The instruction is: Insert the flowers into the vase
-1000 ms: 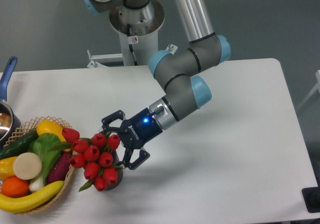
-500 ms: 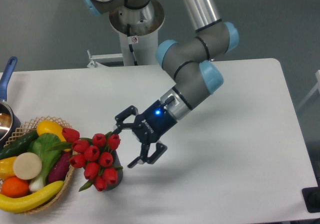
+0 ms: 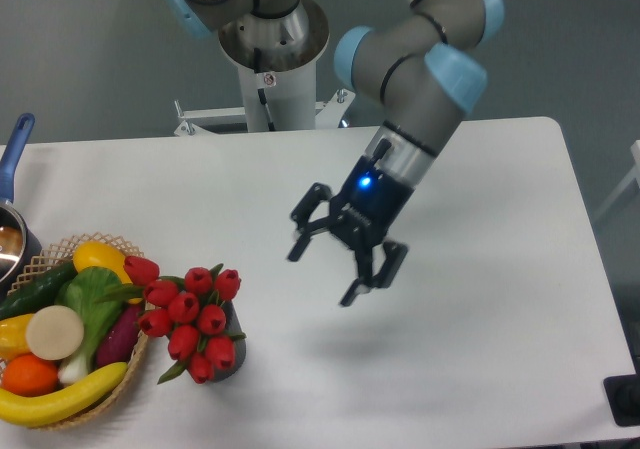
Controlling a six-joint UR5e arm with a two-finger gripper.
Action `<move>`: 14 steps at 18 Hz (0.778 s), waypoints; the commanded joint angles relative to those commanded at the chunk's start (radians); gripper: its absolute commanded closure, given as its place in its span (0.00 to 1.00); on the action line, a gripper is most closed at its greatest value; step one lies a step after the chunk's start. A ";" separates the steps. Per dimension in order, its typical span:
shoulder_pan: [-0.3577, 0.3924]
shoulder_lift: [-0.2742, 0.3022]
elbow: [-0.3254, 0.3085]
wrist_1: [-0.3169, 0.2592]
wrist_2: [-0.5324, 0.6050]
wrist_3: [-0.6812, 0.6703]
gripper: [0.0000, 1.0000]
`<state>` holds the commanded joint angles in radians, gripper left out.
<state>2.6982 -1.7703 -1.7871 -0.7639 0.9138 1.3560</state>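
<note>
We see that the gripper [image 3: 328, 273] has pulled away from the tulips [image 3: 193, 319]. A second ago its fingers [image 3: 299, 247] stood spread on either side of the bunch, close against the red buds over the vase [image 3: 233, 354]; half a second ago they had already drawn back to just beside the flowers. Now the gripper hangs well apart from them, up and to the right over the bare tabletop [image 3: 480, 349], with its jaws still spread wide and nothing between them. The arm's wrist and elbow joints have swung up and to the right with it, and its shadow on the tabletop has moved the same way.
</note>
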 joint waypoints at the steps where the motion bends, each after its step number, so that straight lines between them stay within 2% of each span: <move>1: 0.009 0.009 0.005 0.000 0.026 -0.002 0.00; 5: 0.069 0.107 0.003 -0.015 0.141 -0.008 0.00; 7: 0.078 0.138 0.005 -0.038 0.261 0.002 0.00; 9: 0.091 0.158 0.017 -0.099 0.335 0.027 0.00; 11: 0.098 0.184 0.034 -0.182 0.349 0.136 0.00; 14: 0.176 0.221 0.037 -0.290 0.349 0.286 0.00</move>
<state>2.8744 -1.5494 -1.7503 -1.0535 1.2625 1.6424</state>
